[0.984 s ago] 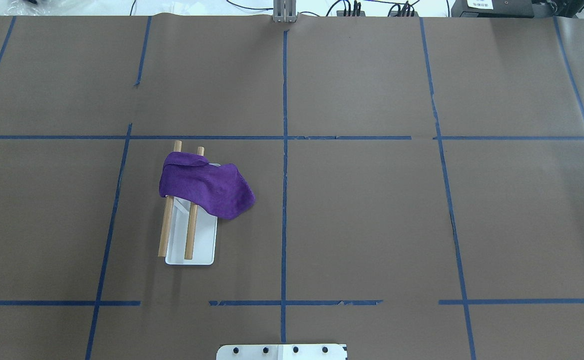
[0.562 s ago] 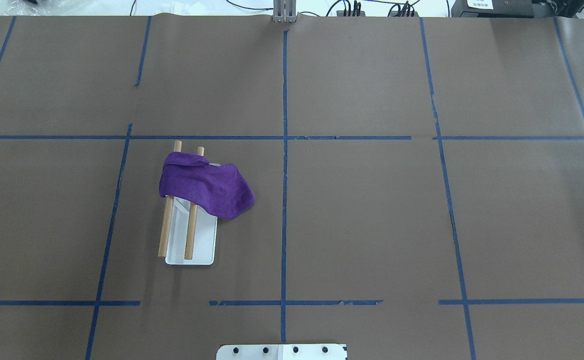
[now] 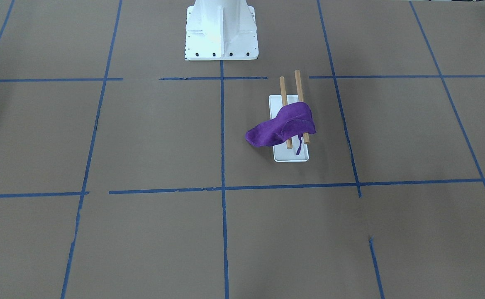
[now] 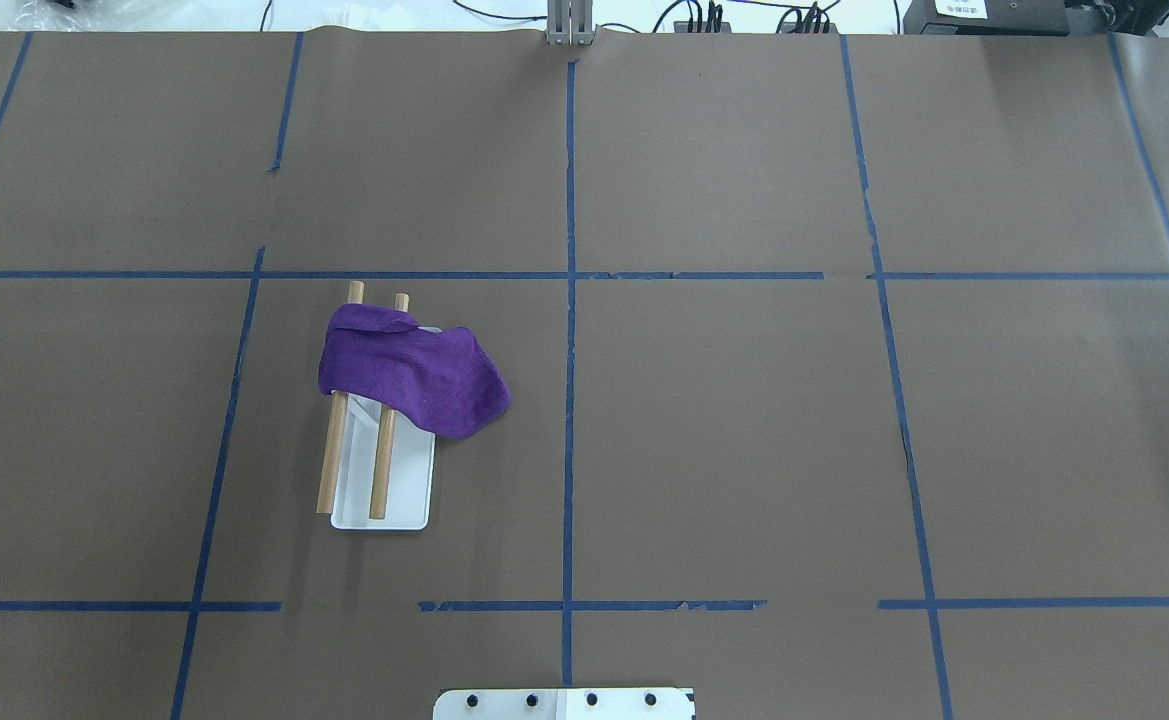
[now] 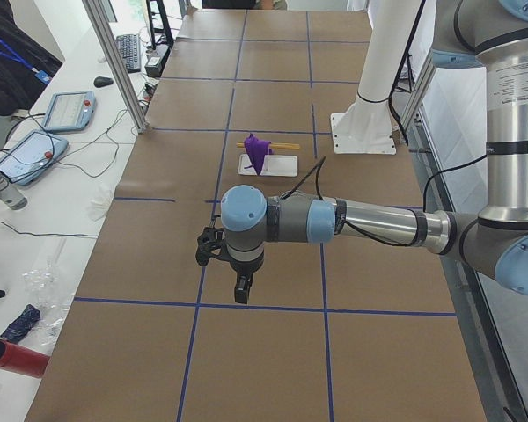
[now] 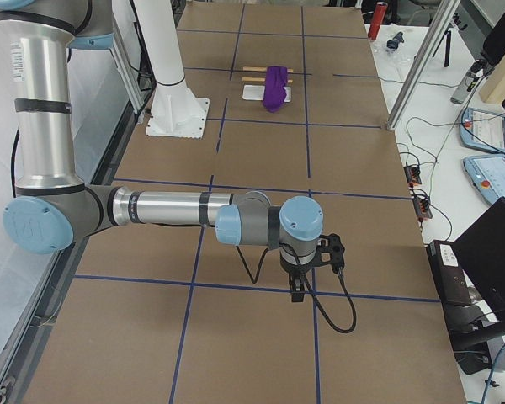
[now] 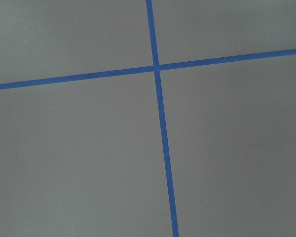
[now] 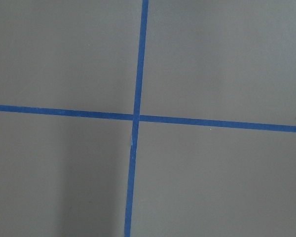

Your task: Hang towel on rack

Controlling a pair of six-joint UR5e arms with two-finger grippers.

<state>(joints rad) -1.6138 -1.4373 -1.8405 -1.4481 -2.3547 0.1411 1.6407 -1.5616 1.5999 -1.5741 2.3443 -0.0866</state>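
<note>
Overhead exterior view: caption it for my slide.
Purple towel draped over both rods of the rack, one end trailing sideways.

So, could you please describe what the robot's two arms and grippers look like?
The left arm and right arm are silver tubes with pale blue joint caps and small printed labels. The left gripper and right gripper are small and black, each trailing a black cable.

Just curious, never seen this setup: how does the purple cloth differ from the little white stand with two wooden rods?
Colour: the purple cloth towel is dark; the white-based rack with two light-brown wooden rods is pale.
Shape: the towel is rumpled and sagging; the rack is straight-edged.
Pose: the towel drapes across both rods near one end, spilling off one side; the rack stands flat.
Both are on the brown table.
</note>
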